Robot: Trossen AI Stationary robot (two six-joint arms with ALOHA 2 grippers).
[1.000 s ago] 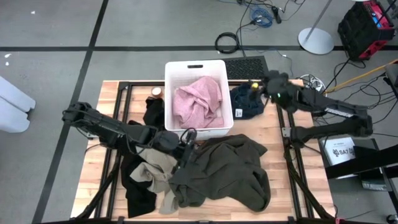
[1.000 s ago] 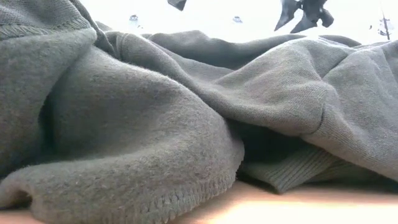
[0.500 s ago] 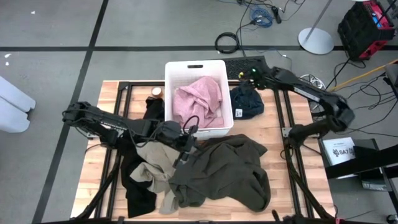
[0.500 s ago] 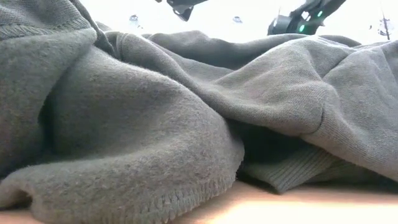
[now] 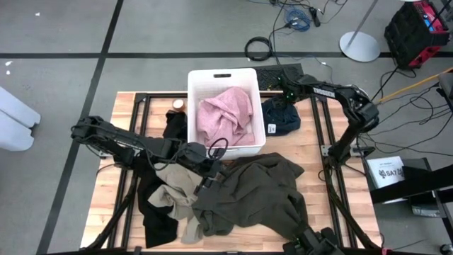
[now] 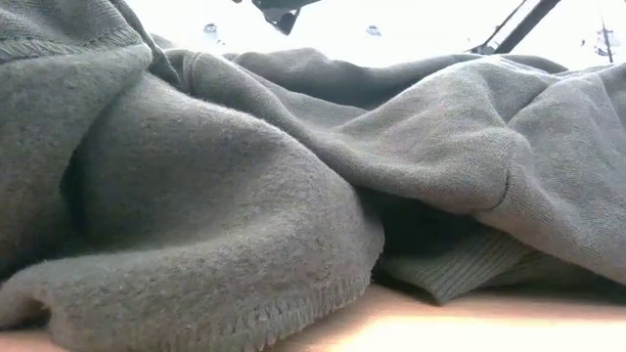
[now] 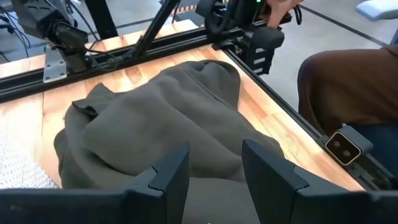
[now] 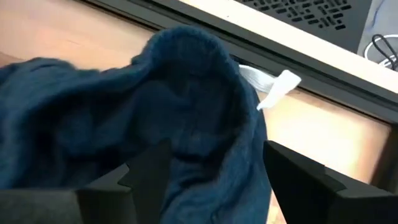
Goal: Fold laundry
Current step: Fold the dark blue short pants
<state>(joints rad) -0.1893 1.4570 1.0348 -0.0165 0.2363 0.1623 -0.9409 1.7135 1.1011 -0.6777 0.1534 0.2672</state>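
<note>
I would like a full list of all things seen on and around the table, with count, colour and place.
bin: one, white, table's far middle
pink garment: one, pale pink, inside the bin
navy garment: one, dark blue, right of the bin
olive-grey garment: one, large, near middle of the table
beige garment: one, tan, left of the olive-grey one
black garments: some, left of the bin and under the beige one
table: one, light wood with black rails
left pincer: open, over the olive-grey garment's edge
right pincer: open, over the navy garment
</note>
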